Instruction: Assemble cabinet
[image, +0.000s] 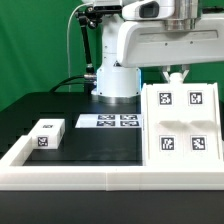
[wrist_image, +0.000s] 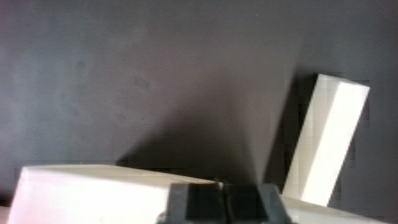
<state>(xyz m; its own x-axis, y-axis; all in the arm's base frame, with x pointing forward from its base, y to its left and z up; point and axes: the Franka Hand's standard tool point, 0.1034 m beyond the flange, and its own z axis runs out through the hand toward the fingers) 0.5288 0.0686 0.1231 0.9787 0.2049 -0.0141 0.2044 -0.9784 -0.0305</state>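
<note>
The gripper (image: 176, 77) (wrist_image: 224, 190) is pressed fully together; nothing is pinched between the jaws. In the exterior view it is positioned directly over the rear edge of the cabinet (image: 182, 121). Whether the fingertips touch that edge cannot be told.

The cabinet is seen as a large white boxy shell. Four black-and-white square tags are carried on its front face, arranged two by two. It is located at the exterior view's right edge of the table (image: 95, 148), with its front against the border rail (image: 70, 181).

A small white block (image: 45, 133), tagged on its top and front, is located near the table's opposite edge, just inside the rail and well apart from the cabinet. The marker board (image: 107, 121) lies flat between them, nearer the rear edge.

In the wrist view, a white body (wrist_image: 98, 190) is seen just beside the dark fingers (wrist_image: 199, 205), and a long white slab (wrist_image: 331, 140) stands apart from them on the dark surface. Neither can be identified with certainty.
</note>
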